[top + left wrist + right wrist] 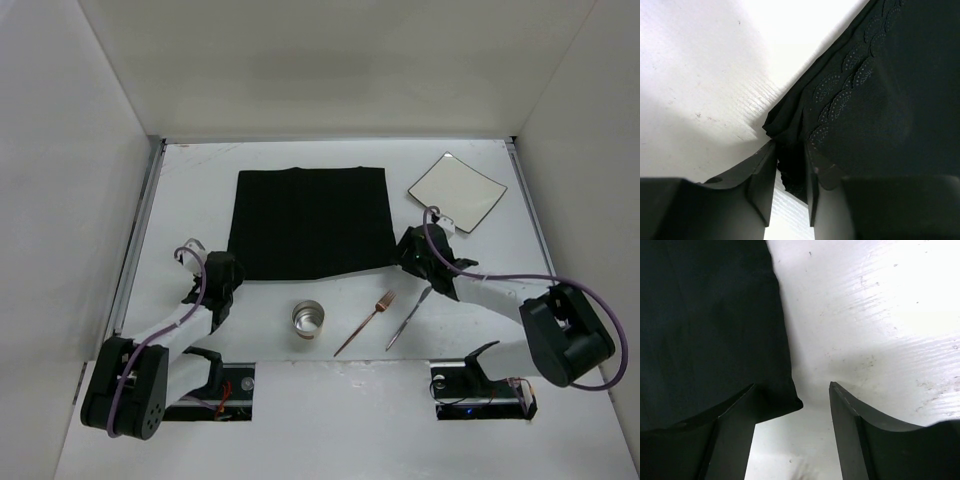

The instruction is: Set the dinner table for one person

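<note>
Now, top view, dinner table: the dinner table (190,190) is flat and white, and as seen here its long side runs left to right, closed in by white walls (60,150).
Top view, left gripper: the left gripper (222,272) is low on the table at the near-left corner of the black mat (310,225). Bare table spreads out to its left and behind it.
Top view, right gripper: the right gripper (408,250) is down at the mat's near-right corner. The white plate (457,190) sits just beyond it, to its right.
Top view, near side: the metal cup (309,320), fork (365,322) and knife (408,318) lie between the two grippers on the side toward the bases. The knife is closest to the right one.
Left wrist, grip: the jaws are closing on the mat's corner. Dark cloth is bunched and creased between the fingers (760,175).
Left wrist, table: white surface lies directly under the gripper and runs off ahead and to the left. The mat stretches ahead to the right.
Right wrist, grip: the fingers (845,410) are spread wide and pinch nothing.
Right wrist, table: bare white table fills the gap and everything ahead to the right. The mat's corner pokes in beside the left finger, flat on the table.
</note>
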Action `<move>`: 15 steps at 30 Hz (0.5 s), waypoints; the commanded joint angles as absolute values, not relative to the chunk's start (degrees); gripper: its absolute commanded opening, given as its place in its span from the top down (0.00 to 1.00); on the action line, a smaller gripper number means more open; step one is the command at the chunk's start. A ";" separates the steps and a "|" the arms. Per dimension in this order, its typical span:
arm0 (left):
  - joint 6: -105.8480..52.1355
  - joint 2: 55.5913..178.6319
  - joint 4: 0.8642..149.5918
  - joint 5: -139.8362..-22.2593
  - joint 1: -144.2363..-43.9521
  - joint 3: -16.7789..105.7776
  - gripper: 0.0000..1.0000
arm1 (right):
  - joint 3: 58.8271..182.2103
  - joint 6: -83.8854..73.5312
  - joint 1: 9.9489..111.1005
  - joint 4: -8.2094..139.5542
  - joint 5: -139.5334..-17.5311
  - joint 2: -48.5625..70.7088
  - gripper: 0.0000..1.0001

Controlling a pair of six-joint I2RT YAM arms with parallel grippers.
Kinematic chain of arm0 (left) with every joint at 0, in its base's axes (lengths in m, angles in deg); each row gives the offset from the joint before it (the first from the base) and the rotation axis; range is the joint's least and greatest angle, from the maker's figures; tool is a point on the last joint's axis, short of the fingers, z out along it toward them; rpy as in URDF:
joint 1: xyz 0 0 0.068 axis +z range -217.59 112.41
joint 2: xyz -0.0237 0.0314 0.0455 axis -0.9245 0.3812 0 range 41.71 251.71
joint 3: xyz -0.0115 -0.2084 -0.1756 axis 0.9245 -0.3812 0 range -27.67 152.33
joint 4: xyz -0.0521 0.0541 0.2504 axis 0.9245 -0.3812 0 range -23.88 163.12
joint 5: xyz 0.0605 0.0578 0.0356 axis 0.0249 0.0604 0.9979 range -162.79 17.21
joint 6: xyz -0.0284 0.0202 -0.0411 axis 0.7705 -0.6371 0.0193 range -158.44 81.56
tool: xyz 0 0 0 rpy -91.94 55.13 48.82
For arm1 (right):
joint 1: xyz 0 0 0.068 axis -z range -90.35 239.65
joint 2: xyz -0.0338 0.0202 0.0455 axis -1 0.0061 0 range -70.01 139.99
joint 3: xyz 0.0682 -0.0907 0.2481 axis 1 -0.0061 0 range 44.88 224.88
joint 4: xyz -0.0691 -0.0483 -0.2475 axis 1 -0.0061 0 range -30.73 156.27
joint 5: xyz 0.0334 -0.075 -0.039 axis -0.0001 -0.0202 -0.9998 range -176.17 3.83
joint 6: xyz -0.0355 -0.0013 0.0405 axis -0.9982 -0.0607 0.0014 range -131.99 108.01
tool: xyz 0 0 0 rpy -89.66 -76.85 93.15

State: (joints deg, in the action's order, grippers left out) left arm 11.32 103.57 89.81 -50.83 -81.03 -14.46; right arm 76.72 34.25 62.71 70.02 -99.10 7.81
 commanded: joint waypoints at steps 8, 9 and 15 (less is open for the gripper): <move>11.13 104.28 92.20 -51.52 -81.08 -12.99 0.86 | 78.55 32.65 63.94 68.20 -95.68 5.57 0.51; 11.22 104.54 92.37 -51.52 -81.26 -12.99 0.86 | 78.55 32.74 64.38 69.16 -94.01 6.62 0.54; 12.80 110.33 96.76 -51.87 -83.36 -11.94 0.88 | 77.67 34.77 70.17 75.66 -87.50 10.32 0.81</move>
State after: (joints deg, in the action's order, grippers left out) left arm 11.82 107.68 93.86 -51.12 -82.03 -14.11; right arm 76.98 33.83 67.35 70.21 -91.06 9.52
